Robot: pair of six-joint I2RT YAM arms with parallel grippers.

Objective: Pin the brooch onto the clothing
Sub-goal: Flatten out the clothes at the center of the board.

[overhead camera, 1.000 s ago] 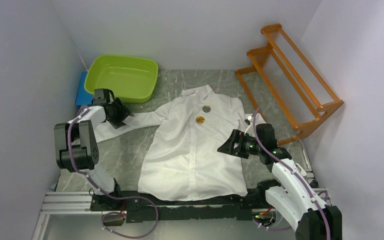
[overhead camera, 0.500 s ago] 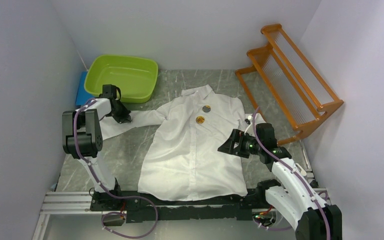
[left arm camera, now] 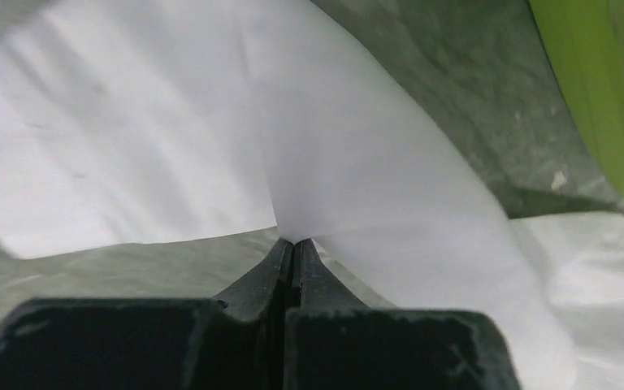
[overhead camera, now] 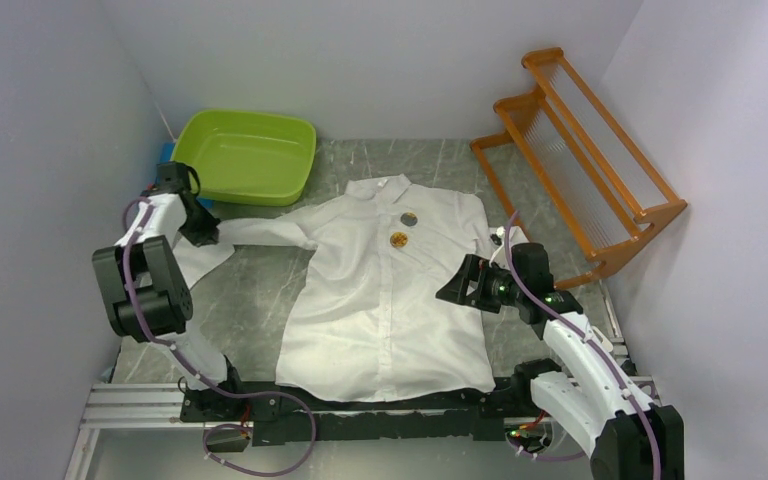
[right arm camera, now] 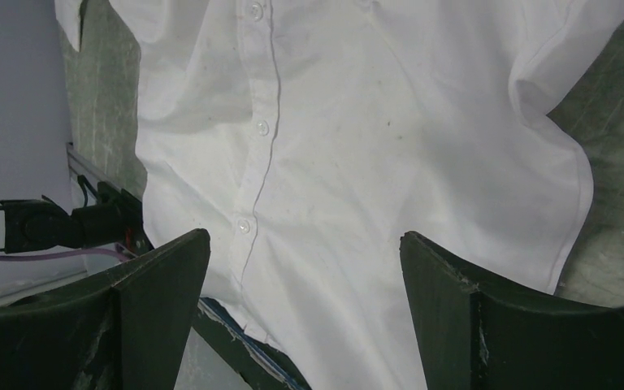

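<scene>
A lime-green rectangular plastic tub (overhead camera: 250, 155) stood at the far left of the grey marbled table (overhead camera: 250, 290), its bare green floor showing. An orange wooden slatted rack (overhead camera: 585, 170) stood at the far right. Between them a large white long-sleeved button-front dress shirt (overhead camera: 380, 310) lay flat on the table, front up, with its collar toward the far wall. On its chest sat a small round golden brooch (overhead camera: 399, 239) and, just above it, a small round grey-blue brooch (overhead camera: 411, 218); whether either was pinned through the cloth could not be told. The left arm rose from its base with the elbow high and reached toward the tub's near corner. There the left gripper (overhead camera: 203, 235) pointed down, its jaws clenched on the thin cloth of the shirt's sleeve (overhead camera: 260, 232), which ran outstretched from the shoulder. The wrist view showed the white fabric pinched between the tips. The right arm leaned in from the near right, and the right gripper (overhead camera: 452, 292) hovered over the shirt's side with its jaws spread wide, grasping nothing.
</scene>
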